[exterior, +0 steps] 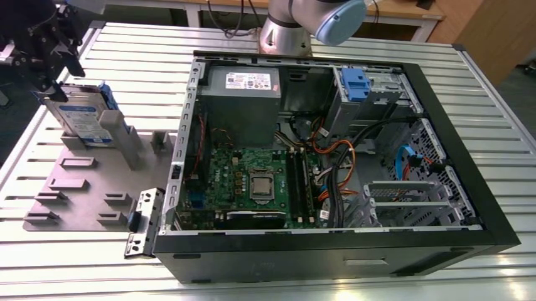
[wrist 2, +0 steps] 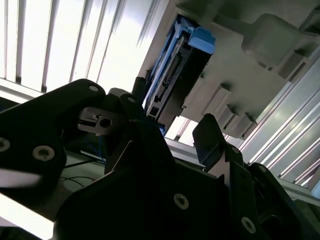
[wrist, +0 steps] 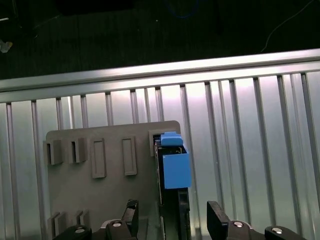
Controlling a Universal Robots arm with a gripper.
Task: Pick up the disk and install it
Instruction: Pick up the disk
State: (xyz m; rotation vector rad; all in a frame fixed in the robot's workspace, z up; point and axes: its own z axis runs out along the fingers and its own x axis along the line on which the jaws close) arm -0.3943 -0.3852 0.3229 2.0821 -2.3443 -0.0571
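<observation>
The disk (wrist: 175, 167) stood on its edge in the grey holder (wrist: 110, 195). Just above the holder, the gripper (wrist: 173, 216) was partly open, with one finger on each side of the disk, not touching.

Table (exterior: 469, 94): shiny ribbed metal w/ bright glare. Holder plate (exterior: 84, 188): dull grey plastic, smooth. Disk (exterior: 80, 116): silver metal body, paper label & blue plastic bracket (wrist: 176, 167), a bit glossy. Gripper (wrist: 172, 220): matt black. PC case (exterior: 335, 254): black outside, bare grey metal inside.
</observation>
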